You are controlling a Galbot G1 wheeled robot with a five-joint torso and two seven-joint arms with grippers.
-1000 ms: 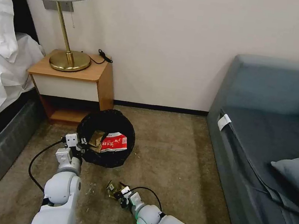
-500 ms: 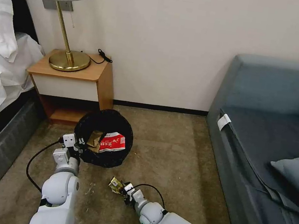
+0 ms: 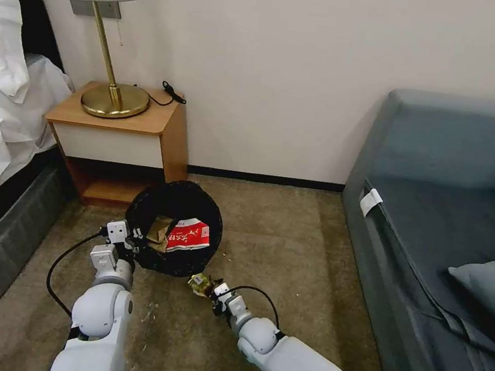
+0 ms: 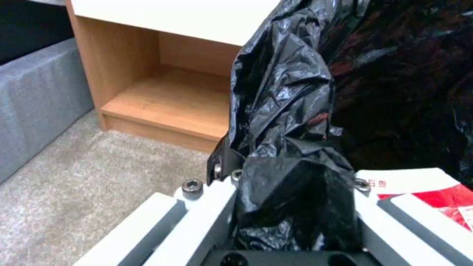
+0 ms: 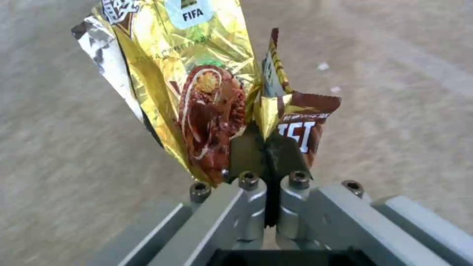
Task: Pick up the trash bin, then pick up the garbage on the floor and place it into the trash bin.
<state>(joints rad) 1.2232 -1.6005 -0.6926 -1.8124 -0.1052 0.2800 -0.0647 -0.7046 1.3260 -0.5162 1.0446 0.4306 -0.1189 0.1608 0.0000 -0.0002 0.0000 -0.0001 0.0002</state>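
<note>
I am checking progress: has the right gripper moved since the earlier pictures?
Yes. The right gripper, shut on the gold wrapper, has gone forward over the carpet toward the trash bin and nightstand.

The white left arm reaches forward on the near left, its left gripper (image 3: 132,242) clamped tight with fingers drawn together, while the white right arm stretches in from the near right, its right gripper (image 3: 212,286) pinched closed.

brass lamp (image 3: 113,40), wooden nightstand (image 3: 121,138), grey sofa (image 3: 455,225)
</note>
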